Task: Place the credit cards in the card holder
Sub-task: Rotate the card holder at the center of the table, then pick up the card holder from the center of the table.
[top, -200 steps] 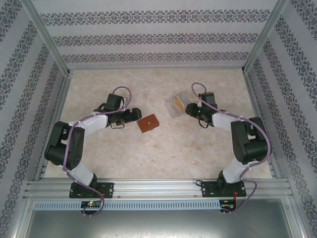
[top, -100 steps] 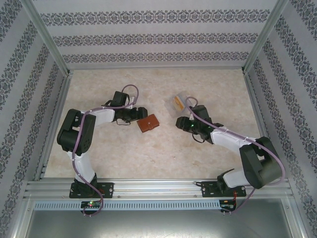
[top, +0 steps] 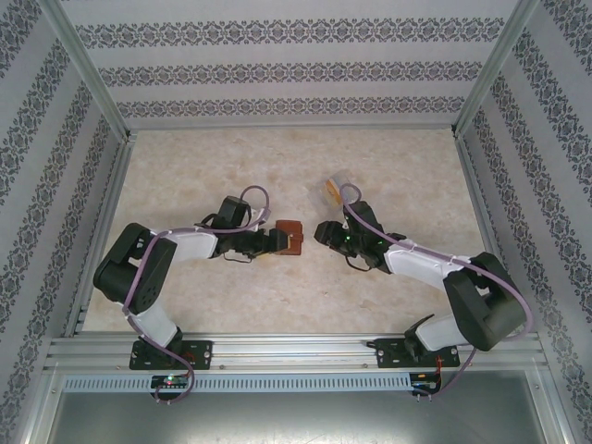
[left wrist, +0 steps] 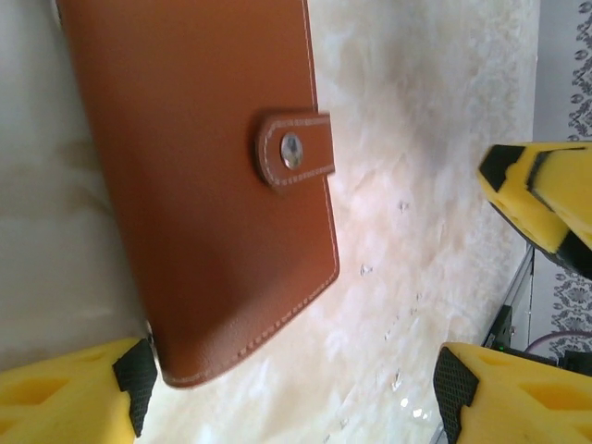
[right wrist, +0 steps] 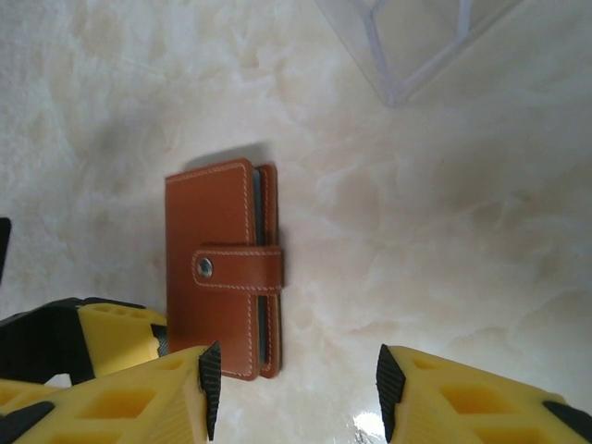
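Observation:
The card holder (top: 293,237) is a reddish-brown wallet lying shut on the table, its strap snapped over a small stud (left wrist: 291,150). My left gripper (top: 276,241) is open at its left side, and the wallet's (left wrist: 203,185) near corner lies beside one fingertip (left wrist: 134,379). My right gripper (top: 323,231) stands open just right of the wallet (right wrist: 217,268), nothing between its jaws. An orange credit card (top: 331,191) lies in the clear plastic box (top: 337,188) behind the right gripper.
A corner of the clear box (right wrist: 416,46) is close behind the right gripper. Patterned walls and metal rails (top: 277,350) enclose the marble table (top: 185,166). The two grippers face each other closely across the wallet.
Both arms have closed in on the wallet. The right gripper left the clear box and moved down-left, opening wider. The left gripper pushed right, and the wallet shifted right and turned squarer.

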Tool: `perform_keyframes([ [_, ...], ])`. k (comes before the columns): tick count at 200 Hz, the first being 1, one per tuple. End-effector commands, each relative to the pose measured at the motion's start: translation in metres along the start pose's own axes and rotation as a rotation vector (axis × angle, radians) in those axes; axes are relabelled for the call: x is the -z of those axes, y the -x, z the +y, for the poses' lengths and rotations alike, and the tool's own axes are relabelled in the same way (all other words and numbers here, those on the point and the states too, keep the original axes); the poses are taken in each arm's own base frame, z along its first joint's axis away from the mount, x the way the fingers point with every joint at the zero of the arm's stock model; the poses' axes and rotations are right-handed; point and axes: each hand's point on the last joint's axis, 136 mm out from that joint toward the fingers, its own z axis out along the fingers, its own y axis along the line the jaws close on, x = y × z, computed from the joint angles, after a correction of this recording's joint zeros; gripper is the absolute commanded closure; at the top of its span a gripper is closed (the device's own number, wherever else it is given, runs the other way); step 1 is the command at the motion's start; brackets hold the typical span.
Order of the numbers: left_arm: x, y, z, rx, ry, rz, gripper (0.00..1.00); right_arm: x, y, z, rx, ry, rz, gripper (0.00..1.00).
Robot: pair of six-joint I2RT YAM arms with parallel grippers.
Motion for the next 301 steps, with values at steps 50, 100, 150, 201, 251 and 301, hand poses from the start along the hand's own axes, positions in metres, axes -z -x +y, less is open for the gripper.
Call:
perform_keyframes([
  [50, 0.025, 0.033, 0.024, 0.072, 0.182, -0.119, 0.39, -0.033, -0.002, 0.024, 0.048, 0.023, 0.104, 0.53],
  [100, 0.004, 0.035, 0.029, 0.097, 0.142, -0.07, 0.5, -0.058, -0.016, 0.035, 0.041, 0.037, 0.161, 0.56],
  [150, -0.011, 0.033, 0.026, 0.108, 0.08, -0.012, 0.63, -0.07, -0.03, 0.033, 0.043, 0.031, 0.191, 0.64],
  [201, -0.019, 0.035, 0.015, 0.108, 0.022, 0.024, 0.93, -0.077, -0.035, 0.037, 0.023, 0.069, 0.206, 0.79],
  [251, 0.0, 0.043, 0.002, 0.088, 0.042, -0.034, 1.0, -0.067, -0.026, 0.038, 0.07, 0.039, 0.16, 0.68],
  [301, 0.029, 0.046, -0.011, 0.106, 0.117, -0.074, 1.0, -0.043, -0.012, 0.053, 0.321, -0.111, 0.047, 0.54],
])
